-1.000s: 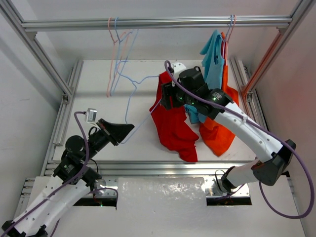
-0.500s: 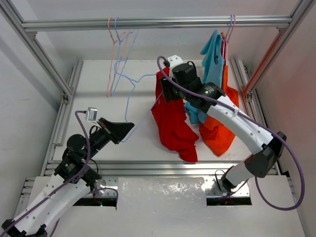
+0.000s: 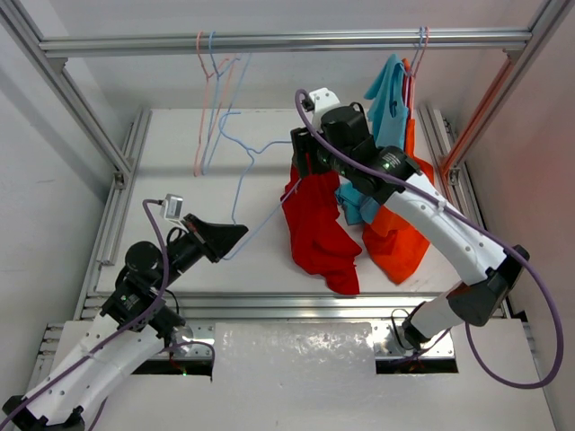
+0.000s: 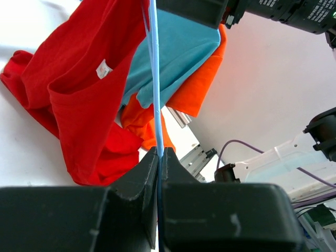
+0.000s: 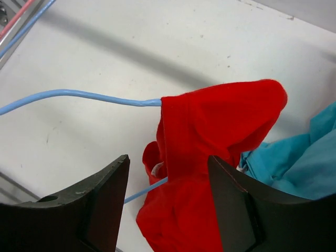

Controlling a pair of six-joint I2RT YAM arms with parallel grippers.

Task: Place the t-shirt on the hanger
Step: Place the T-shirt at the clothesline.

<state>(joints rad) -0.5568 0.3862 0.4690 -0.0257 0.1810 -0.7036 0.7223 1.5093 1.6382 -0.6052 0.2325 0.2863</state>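
Observation:
The red t-shirt (image 3: 314, 224) hangs bunched from one arm of the light-blue wire hanger (image 3: 244, 171), with its lower part on the table. My left gripper (image 3: 231, 238) is shut on the hanger's lower wire. In the left wrist view the wire (image 4: 154, 79) runs up from between the closed jaws (image 4: 158, 153) past the shirt (image 4: 79, 94). My right gripper (image 3: 304, 169) is open just above the shirt's top. In the right wrist view its jaws (image 5: 168, 163) stand wide on either side of the shirt (image 5: 210, 136), where the hanger wire (image 5: 79, 94) enters the cloth.
A light blue shirt (image 3: 388, 99) and an orange shirt (image 3: 400, 233) hang right of the red one. Spare pink and blue hangers (image 3: 211, 81) hang from the top rail (image 3: 287, 40) at the left. Metal frame posts stand on both sides.
The red shirt's top has dropped lower on the hanger. The right gripper went up a little. The left gripper and hanger shifted slightly right.

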